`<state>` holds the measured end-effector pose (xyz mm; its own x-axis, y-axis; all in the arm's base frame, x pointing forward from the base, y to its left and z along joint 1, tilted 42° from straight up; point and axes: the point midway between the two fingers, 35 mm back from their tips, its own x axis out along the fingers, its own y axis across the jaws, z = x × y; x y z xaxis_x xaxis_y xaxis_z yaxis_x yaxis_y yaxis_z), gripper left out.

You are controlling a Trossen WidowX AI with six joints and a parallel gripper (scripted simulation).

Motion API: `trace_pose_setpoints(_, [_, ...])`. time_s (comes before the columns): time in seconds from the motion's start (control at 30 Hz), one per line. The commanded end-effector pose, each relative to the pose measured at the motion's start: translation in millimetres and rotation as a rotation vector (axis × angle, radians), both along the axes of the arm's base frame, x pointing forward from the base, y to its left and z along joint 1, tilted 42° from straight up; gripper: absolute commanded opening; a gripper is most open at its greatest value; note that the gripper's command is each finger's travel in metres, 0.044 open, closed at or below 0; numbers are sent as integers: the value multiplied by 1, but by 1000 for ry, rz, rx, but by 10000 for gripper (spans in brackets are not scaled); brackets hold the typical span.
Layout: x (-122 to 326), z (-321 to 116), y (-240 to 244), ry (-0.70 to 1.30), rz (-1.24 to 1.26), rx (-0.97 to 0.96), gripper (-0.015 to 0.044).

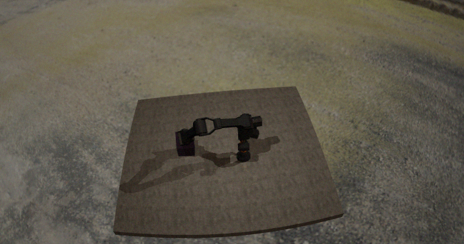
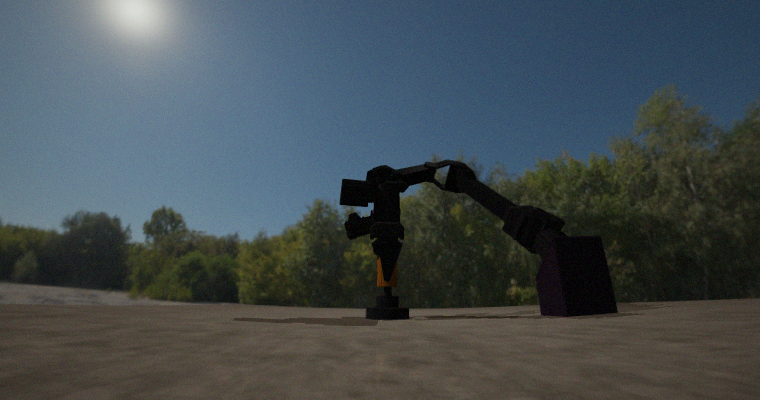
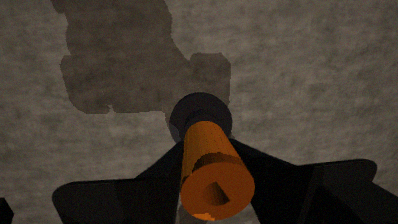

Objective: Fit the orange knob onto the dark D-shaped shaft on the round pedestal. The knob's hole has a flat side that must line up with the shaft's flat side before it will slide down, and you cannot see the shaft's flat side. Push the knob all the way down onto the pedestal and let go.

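Clamped in the jaws [image 2: 392, 279], the orange knob [image 2: 380, 275] [image 3: 205, 142] stands upright over the round pedestal [image 1: 243, 157] [image 2: 387, 313] [image 3: 192, 105], apparently at the dark shaft's [image 2: 387, 291] tip, with flat-matching, pushing down and letting go seemingly all left.

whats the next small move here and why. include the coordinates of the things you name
Probably a slow wrist twist under light downward pressure: the hand [image 2: 387, 277] [image 3: 205, 144] grips the orange knob [image 2: 380, 275] [image 3: 207, 145] upright, its lower end at the dark shaft [image 2: 387, 291], with shaft visible above the pedestal [image 2: 387, 313] [image 3: 200, 102]; the shaft's flat side can't be seen.
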<state>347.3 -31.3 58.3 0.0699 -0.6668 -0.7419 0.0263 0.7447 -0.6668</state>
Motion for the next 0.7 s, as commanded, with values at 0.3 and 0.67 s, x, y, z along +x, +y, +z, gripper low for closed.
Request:
trace_pose_setpoints(0.3, [-2,5,1,19,22,-7,0])
trace_pose_setpoints(0.67, [1,2,0,142,158,-20,0])
